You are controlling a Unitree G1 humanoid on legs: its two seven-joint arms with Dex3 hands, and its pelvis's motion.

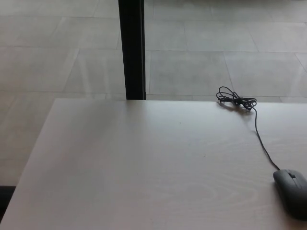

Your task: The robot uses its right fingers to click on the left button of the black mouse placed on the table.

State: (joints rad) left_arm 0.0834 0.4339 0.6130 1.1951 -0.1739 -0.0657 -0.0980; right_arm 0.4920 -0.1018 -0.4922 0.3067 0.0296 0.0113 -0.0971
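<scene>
Neither hand is being shown, so finger state cannot be told. The black mouse is being seen at the table's right edge, long axis pointing away, likely nearer the right hand.

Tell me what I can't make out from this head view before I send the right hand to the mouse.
- Both robot hands: outside the head view, so their position and state are unknown.
- Black mouse: its right side is cut off by the right edge of the picture.
- Left button: the seam between the buttons is too small and dark to trace.
- Cable: the plug is lost in the coiled bundle.
</scene>
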